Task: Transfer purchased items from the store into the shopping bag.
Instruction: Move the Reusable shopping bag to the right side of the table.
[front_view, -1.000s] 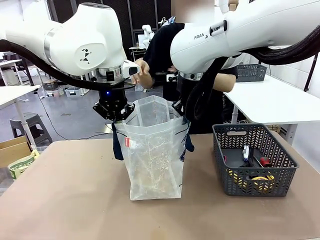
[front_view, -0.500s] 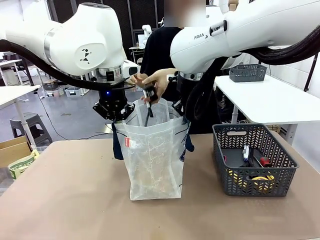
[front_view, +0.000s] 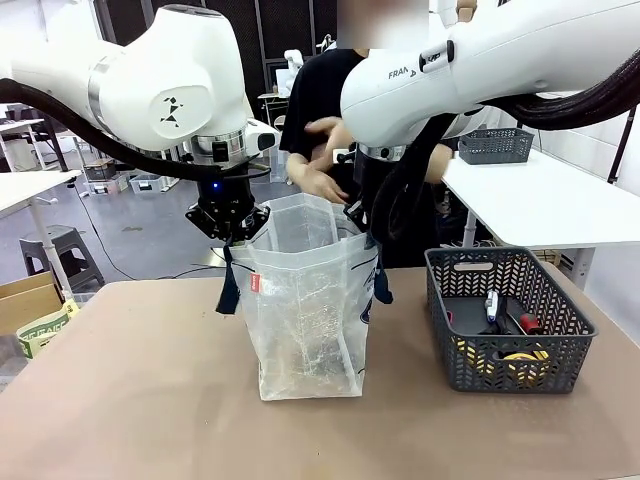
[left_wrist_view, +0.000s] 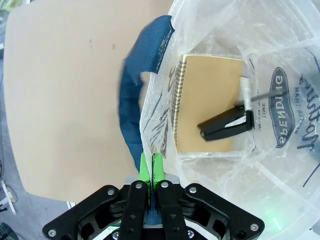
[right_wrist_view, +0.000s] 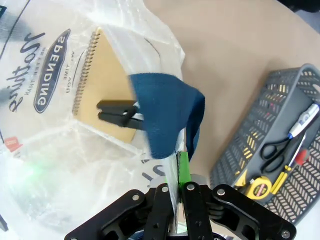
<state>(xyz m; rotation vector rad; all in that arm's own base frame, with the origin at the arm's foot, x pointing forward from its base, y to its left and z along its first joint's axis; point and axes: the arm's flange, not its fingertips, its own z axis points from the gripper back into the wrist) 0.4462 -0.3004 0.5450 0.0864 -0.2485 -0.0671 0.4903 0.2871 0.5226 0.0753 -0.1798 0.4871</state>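
The shopping bag (front_view: 305, 300) stands upright in the middle of the table, translucent, with navy handles and its mouth held wide. My left gripper (front_view: 235, 235) (left_wrist_view: 151, 162) is shut on the bag's left rim beside a navy handle (left_wrist_view: 137, 100). My right gripper (front_view: 358, 222) (right_wrist_view: 179, 160) is shut on the right rim under the other handle (right_wrist_view: 167, 110). On the bag's floor lies a brown spiral notebook (left_wrist_view: 205, 107) (right_wrist_view: 107, 85) with a black hand tool (left_wrist_view: 225, 125) (right_wrist_view: 117, 114) on top. The person's hands (front_view: 322, 180) are behind the bag, above its rim.
A dark grey mesh basket (front_view: 455, 265) (right_wrist_view: 235, 160) stands on the table to the right of the bag. It holds a yellow tape measure (front_view: 520, 362), scissors (right_wrist_view: 274, 148) and several small tools. A cardboard box (front_view: 30, 300) sits off the table's left edge.
The person's hand, which held a black tool over the bag's mouth, has drawn back; the tool now lies in the bag. The left handle has swung a little. Both grippers stay put.
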